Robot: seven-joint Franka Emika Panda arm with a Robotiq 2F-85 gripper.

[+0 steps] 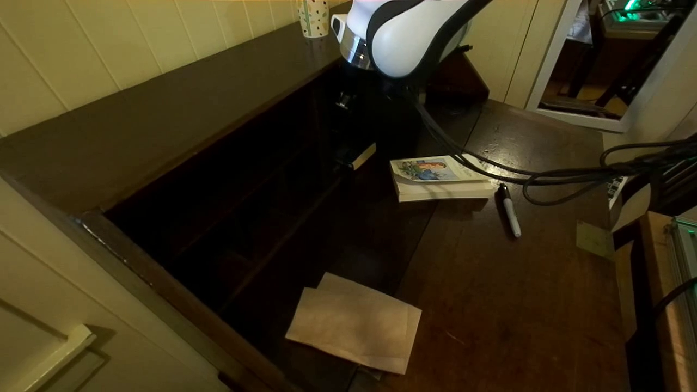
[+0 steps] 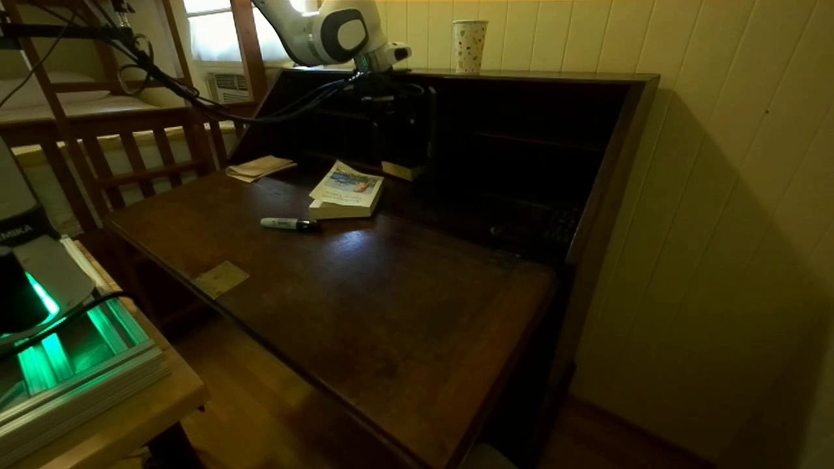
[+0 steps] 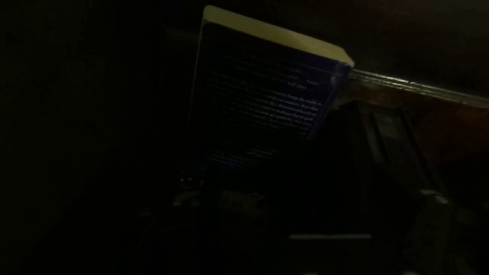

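Two books are counted; the dark-covered book [image 3: 259,95] is at the foot of the shelf unit [image 1: 179,103], near the fingers [image 3: 393,133]; in the wrist view it stands tilted, rows of pale print on its cover and its page edge uppermost in that view; whether it sits inside a compartment cannot be told; one of the fingers shows to the right of it there, a dark gap between them; the rest is lost in shadow, so whether they are spread, pressed together or pinching the book cannot be told.

Outward from it, the illustrated book [image 2: 348,189] lies on the surface [image 2: 365,293]; one marker [image 1: 510,212], black-capped with a pale barrel, lies just beside it; tan paper [image 1: 354,326] forms one overlapping pile, its layers uncounted for want of clear edges; one square plate [image 1: 595,239] is at the edge of the surface; one speckled cup [image 2: 469,47] stands upright on the shelf unit.

The wrist view alone shows the print on the dark-covered book; both exterior views give only its pale page edge; a wooden bed [image 2: 130,117] appears in an exterior view; a pale handle [image 1: 60,355] appears in an exterior view, where cables [image 1: 550,177] also pass across a corner of the illustrated book.
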